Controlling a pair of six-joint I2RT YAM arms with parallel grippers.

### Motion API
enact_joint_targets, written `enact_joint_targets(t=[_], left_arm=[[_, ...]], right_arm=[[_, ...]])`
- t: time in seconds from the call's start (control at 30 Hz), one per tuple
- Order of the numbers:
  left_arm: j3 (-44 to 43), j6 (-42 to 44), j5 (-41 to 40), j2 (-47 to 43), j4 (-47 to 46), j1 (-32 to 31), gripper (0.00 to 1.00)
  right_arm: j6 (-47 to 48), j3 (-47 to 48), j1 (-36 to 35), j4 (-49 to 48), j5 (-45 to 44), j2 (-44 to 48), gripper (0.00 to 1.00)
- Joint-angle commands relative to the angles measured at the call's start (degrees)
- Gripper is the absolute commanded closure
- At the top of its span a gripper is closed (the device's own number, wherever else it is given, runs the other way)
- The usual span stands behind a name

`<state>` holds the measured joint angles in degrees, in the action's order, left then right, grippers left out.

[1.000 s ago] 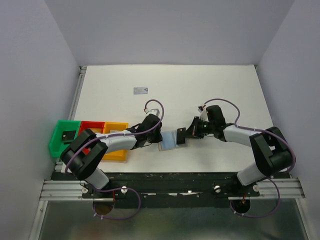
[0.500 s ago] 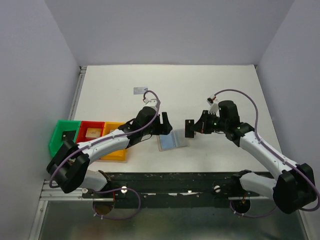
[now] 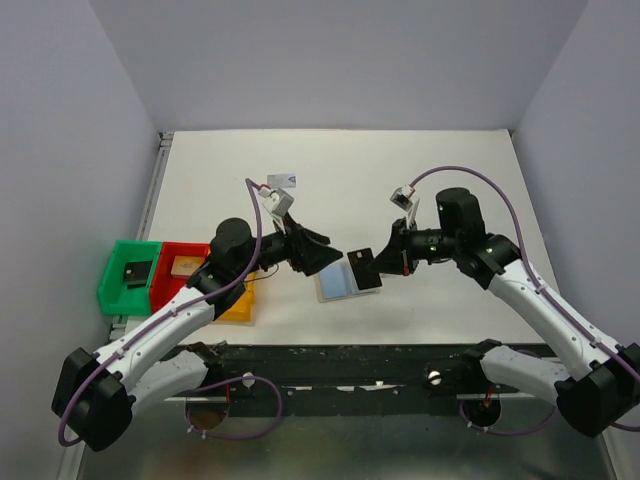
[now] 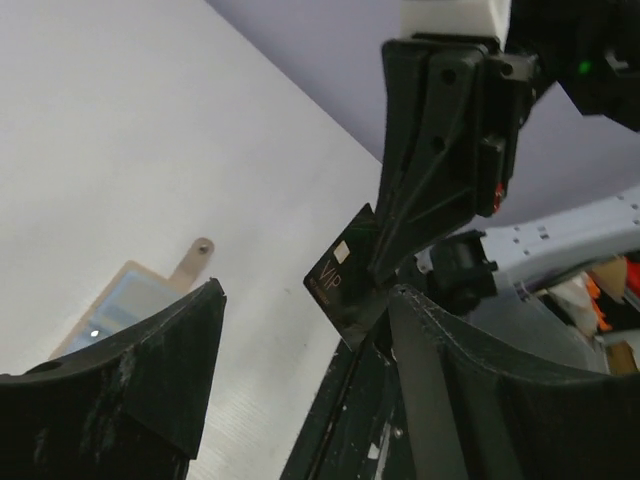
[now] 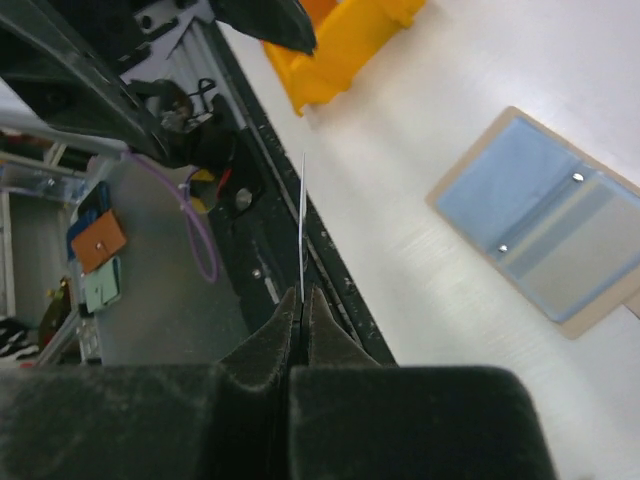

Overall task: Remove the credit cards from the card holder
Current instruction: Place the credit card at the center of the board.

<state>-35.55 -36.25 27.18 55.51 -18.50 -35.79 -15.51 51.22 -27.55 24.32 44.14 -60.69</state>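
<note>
Black card (image 4: 343,272), left wrist view: pale letters "VIP" run across its face, next to a small pale square. Silver card (image 3: 283,180) on the far tabletop (image 3: 450,170): dark print, too small to read.

The left gripper (image 3: 322,252) had been clamped shut at the left edge of the card holder (image 3: 338,286). It let go, spread its jaws wide, rose and swung round to face the right gripper (image 3: 384,260). That one carried its pinched black card (image 3: 364,269) up and away, then back above the holder's right side.
</note>
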Motion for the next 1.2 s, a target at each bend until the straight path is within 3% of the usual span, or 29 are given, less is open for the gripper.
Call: enact_joint_targets(t=[0.0,0.5,0.73,1.03,1.17], left_arm=[[-1.1,0.2,19.6,0.3,-5.3,0.3,0.24],[-0.6,-5.7,31.4,3.6,-17.7,0.3,0.41],[-0.4,-8.5,34.1,6.2,-21.2,0.1,0.43],[-0.7,-8.8,35.6,7.9,-21.7,-1.4,0.65],[-0.8,-8.5,36.0,8.2,-21.6,-2.0,0.92]], right_arm=[[5.8,6.2,-2.9,9.0,7.6,-1.4,1.00],[9.2,10.9,-6.8,14.9,12.4,-2.9,1.00],[9.4,12.2,-7.6,15.4,13.0,-3.6,1.00],[10.4,14.1,-8.7,16.9,12.1,-4.5,1.00],[10.6,14.3,-8.7,17.1,12.1,-4.5,1.00]])
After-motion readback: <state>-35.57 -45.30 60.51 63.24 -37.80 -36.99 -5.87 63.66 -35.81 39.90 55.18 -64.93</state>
